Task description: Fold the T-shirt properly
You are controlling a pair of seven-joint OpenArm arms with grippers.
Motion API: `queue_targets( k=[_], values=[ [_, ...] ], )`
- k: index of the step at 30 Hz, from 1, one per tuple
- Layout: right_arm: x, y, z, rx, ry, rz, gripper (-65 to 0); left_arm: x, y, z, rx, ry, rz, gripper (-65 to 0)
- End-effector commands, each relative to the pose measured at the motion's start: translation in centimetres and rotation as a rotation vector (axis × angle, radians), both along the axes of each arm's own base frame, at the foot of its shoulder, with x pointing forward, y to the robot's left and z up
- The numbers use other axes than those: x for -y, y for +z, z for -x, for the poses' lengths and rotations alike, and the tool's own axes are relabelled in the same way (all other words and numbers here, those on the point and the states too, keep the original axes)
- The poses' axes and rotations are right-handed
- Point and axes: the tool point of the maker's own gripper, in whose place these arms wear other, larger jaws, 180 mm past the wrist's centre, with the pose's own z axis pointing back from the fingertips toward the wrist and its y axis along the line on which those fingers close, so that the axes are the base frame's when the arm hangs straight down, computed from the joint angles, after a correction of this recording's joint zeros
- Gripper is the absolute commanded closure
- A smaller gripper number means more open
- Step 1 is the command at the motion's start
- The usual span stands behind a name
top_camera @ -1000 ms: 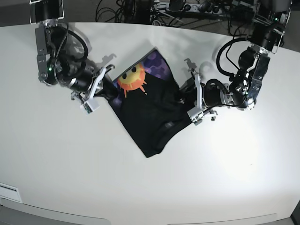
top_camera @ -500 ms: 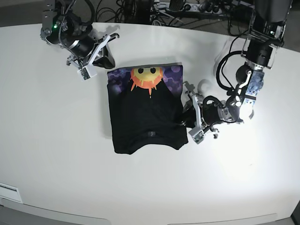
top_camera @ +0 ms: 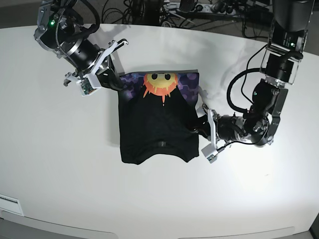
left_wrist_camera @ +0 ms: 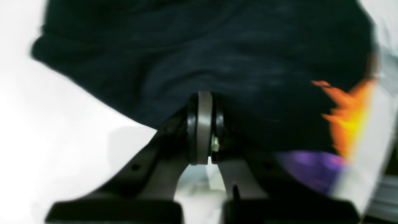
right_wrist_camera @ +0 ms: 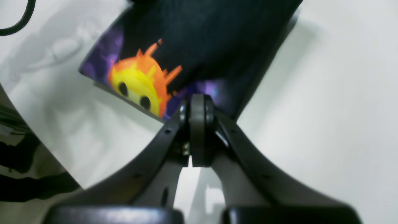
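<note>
Left gripper shut and empty above T-shirt right edge; right gripper shut and empty above far-left corner. T-shirt lies folded at table centre. Advise keeping edges square.

Your base view looks straight down on the counter from high up; both wrist views peer close along their pincers, sharing the T-shirt.

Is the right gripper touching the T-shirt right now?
Not touching. In the right wrist view the right gripper has its fingers shut on nothing, with the T-shirt lying below the closed tips.
</note>
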Motion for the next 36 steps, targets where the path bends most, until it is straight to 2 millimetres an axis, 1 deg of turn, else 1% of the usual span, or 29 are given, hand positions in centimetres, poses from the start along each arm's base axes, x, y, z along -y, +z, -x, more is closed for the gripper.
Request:
queue_targets(
  k=[1, 3, 4, 6, 7, 10, 12, 14, 16, 21, 25, 27, 30, 33, 36],
  values=[
    [0.0, 2.0, -0.3, 0.067, -0.002, -0.02, 0.0, -0.4, 3.1, -1.1, 0.06, 0.004, 0.053, 0.0],
    [1.2, 3.1, -0.4, 0.09, -0.061, -0.013, 0.0, -1.0, 5.7, -0.7, 0.076, 0.002, 0.123, 0.0],
    [2.2, 3.1, -0.4, 0.08, -0.11, -0.009, 0.0, -1.3, 7.3, -0.4, 0.091, 0.001, 0.17, 0.0],
    [4.4, 2.3, 0.0, 0.042, -0.197, 0.011, 0.0, -2.0, 10.9, 0.5, 0.141, 0.0, 0.271, 0.0],
    [5.4, 2.0, 0.3, 0.027, -0.226, 0.024, 0.0, -2.7, 12.1, 0.9, 0.176, 0.003, 0.282, 0.0],
    [7.3, 2.2, 1.0, 0.024, -0.268, 0.014, 0.0, -3.9, 14.9, 2.2, 0.272, 0.014, 0.294, 0.0],
    [8.0, 2.2, 1.7, 0.019, -0.265, 0.012, 0.0, -4.5, 16.0, 3.8, 0.306, 0.008, 0.301, 0.0],
    [8.9, 2.1, 2.5, 0.001, -0.268, 0.022, 0.0, -5.0, 16.2, 5.5, 0.333, 0.005, 0.269, 0.0],
    [10.1, 1.9, 3.6, -0.033, -0.287, 0.022, 0.0, -5.2, 16.1, 7.7, 0.347, 0.002, 0.245, 0.0],
    [12.5, 1.9, 6.5, -0.102, -0.321, 0.014, 0.0, -5.0, 14.7, 13.4, 0.311, -0.004, 0.19, 0.0],
    [14.1, 1.6, 9.1, -0.179, -0.349, 0.037, 0.0, -5.3, 13.5, 17.6, 0.251, 0.014, 0.13, 0.0],
    [14.5, 1.4, 10.5, -0.221, -0.345, 0.049, 0.0, -5.6, 13.2, 19.3, 0.223, 0.037, 0.107, 0.0],
    [14.3, 0.7, 12.6, -0.306, -0.327, 0.048, 0.0, -6.2, 12.5, 21.5, 0.162, 0.085, 0.079, 0.0],
    [14.1, -0.1, 14.9, -0.396, -0.325, 0.059, 0.0, -6.9, 11.1, 23.8, 0.059, 0.134, 0.06, 0.0],
    [13.8, -0.6, 16.6, -0.447, -0.312, 0.068, 0.0, -7.0, 9.6, 26.2, -0.04, 0.177, 0.049, 0.0]
  ],
)
